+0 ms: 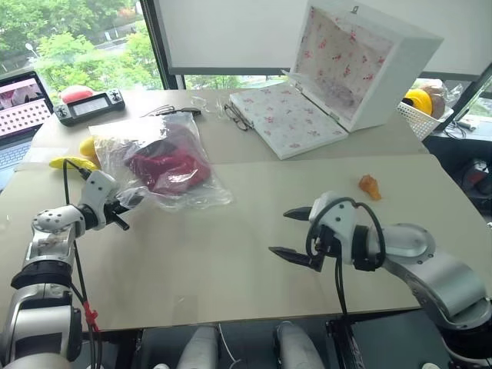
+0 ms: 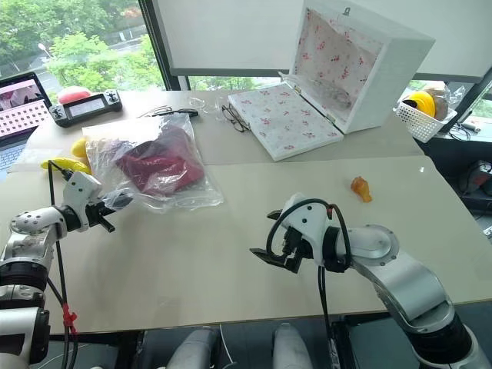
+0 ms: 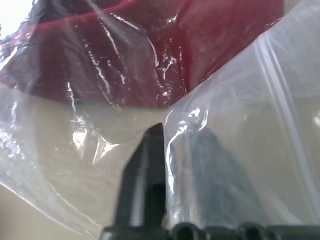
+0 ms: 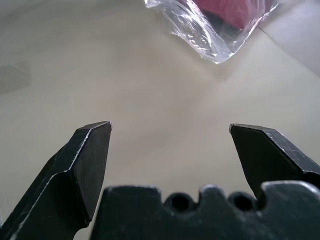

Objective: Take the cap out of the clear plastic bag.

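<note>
Left eye view: pale beige flat worktop carries everything. White hinged box with floral lining stands open at 1 o'clock, lid flat on the worktop. Large clear wrinkly thin plastic bag lies at 10 o'clock, flat on the worktop, wider than what it holds. Dark red soft fabric cap is inside the bag, crumpled, fully enclosed by film.

Right claw sits low at 5 o'clock, pointing toward the bag but well apart from it. Right wrist view shows its two black fingers spread wide with nothing between them, bare worktop ahead, the bag's near corner farther out.

Left claw is at 9 o'clock, at the bag's near left corner. Left wrist view: one black finger is out in the clear, the other lies under a layer of film, so a fold of the bag runs between the two. Gap looks narrow. Can't tell whether the film is actually pinched or just draped across. Red cap fabric lies right ahead of the tips behind the plastic.

Smaller stuff: black handheld game console at 11 o'clock, black-framed glasses just beside the box's front edge, yellow banana touching the bag's left side, small orange toy alone at 3 o'clock.
</note>
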